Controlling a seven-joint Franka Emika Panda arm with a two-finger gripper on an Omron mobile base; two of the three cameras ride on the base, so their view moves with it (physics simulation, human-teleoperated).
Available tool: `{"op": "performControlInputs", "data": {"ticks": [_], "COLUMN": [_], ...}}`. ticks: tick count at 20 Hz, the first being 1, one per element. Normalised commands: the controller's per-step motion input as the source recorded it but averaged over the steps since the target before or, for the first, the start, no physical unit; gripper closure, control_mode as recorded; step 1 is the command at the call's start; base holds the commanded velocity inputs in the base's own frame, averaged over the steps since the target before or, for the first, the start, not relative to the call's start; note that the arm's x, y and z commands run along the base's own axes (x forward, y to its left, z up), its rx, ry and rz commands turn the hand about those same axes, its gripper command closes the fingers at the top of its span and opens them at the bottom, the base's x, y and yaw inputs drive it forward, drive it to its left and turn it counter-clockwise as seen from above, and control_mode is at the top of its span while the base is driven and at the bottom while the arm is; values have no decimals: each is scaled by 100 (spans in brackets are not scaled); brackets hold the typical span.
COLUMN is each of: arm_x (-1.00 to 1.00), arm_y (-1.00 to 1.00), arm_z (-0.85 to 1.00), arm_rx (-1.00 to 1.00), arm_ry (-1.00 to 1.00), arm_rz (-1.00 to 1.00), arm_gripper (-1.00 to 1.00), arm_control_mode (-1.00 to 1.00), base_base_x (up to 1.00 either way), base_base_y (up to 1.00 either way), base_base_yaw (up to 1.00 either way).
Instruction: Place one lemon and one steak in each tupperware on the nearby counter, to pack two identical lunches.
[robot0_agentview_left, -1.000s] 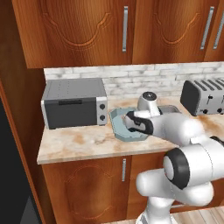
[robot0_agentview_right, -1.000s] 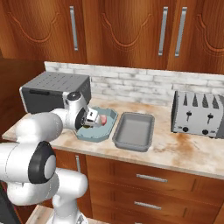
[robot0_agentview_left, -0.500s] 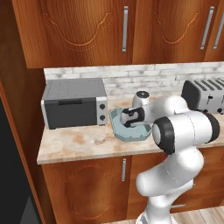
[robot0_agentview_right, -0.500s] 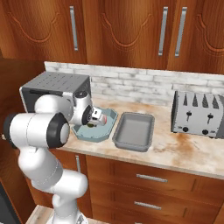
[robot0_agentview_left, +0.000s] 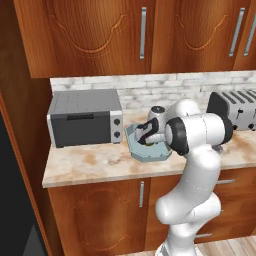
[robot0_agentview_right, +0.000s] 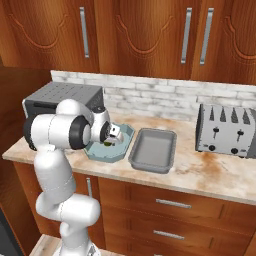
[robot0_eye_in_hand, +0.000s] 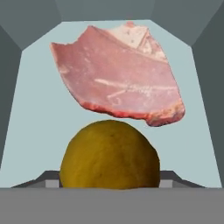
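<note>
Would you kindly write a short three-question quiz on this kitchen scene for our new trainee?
1. True or false: the steak lies inside the blue tupperware.
2. Which appliance stands on the counter right of the grey tupperware: A) toaster oven, B) toaster, C) kettle?
3. Fill in: the round thing nearest the gripper is a ____.

Key: 1 true; 2 B; 3 lemon.

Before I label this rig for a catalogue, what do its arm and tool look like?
The arm is glossy white, built of rounded, bulbous segments with dark grey ring-shaped joints. It rises from a white curved pedestal. The tool at its end is small, white and black, on a white wrist with a round pale grey cap. No cables or markings show.
</note>
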Motion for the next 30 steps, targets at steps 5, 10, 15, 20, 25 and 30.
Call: {"op": "performControlInputs", "data": {"ticks": [5, 10, 15, 20, 25, 30], "arm_x": [16, -76, -100, -100, -100, -99], "arm_y": [-4, -8, -14, 0, 0, 0], "arm_z": [5, 67, 47, 36, 37, 65], "arm_rx": [0, 0, 0, -1, -4, -3], "arm_ry": [3, 0, -5, -12, -21, -27], "arm_rz": [0, 1, 3, 3, 5, 7], "arm_gripper": [-100, -100, -100, -100, -100, -100], "arm_control_mode": [-100, -100, -100, -100, -100, -100], "base_base_x": [0, 0, 0, 0, 0, 0], "base_base_y": [0, 0, 0, 0, 0, 0], "base_base_yaw": [0, 0, 0, 0, 0, 0]}}
